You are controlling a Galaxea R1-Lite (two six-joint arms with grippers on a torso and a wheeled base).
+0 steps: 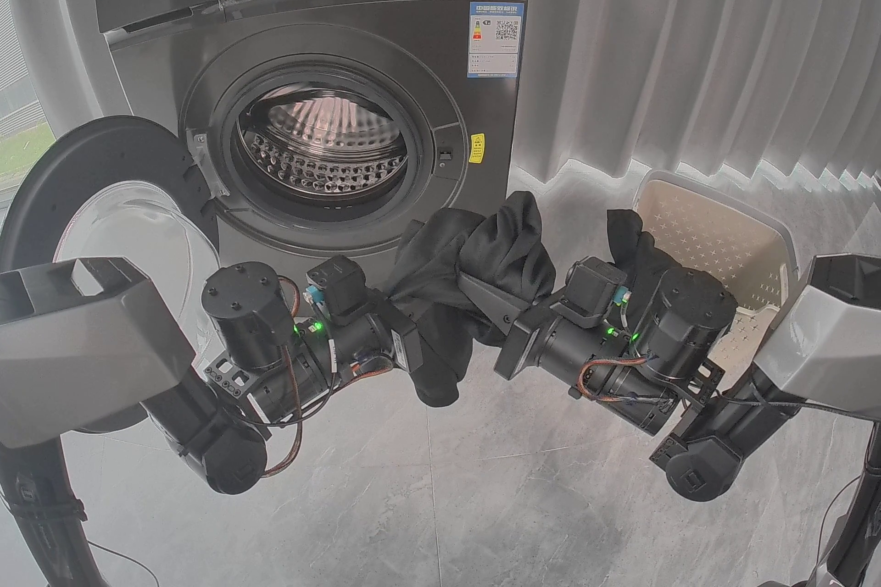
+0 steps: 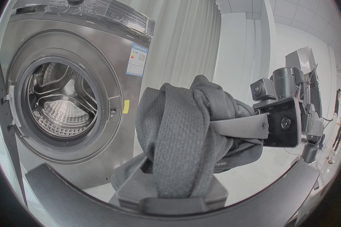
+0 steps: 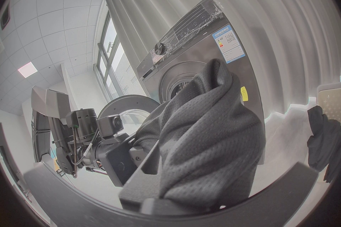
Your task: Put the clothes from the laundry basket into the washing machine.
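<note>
Jaws on both arms pinch the dark garment (image 1: 477,259) mid-frame; its hanging fold could snag the washing machine (image 1: 317,66) port rim and pull free.

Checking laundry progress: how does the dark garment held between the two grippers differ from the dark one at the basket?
The held garment hangs bunched in the air before the washing machine; the basket garment drapes at the rim of the laundry basket. The held garment is clamped by the left gripper and right gripper; the basket garment is ungripped. Both are dark fabric, and neither is in the drum yet.
</note>
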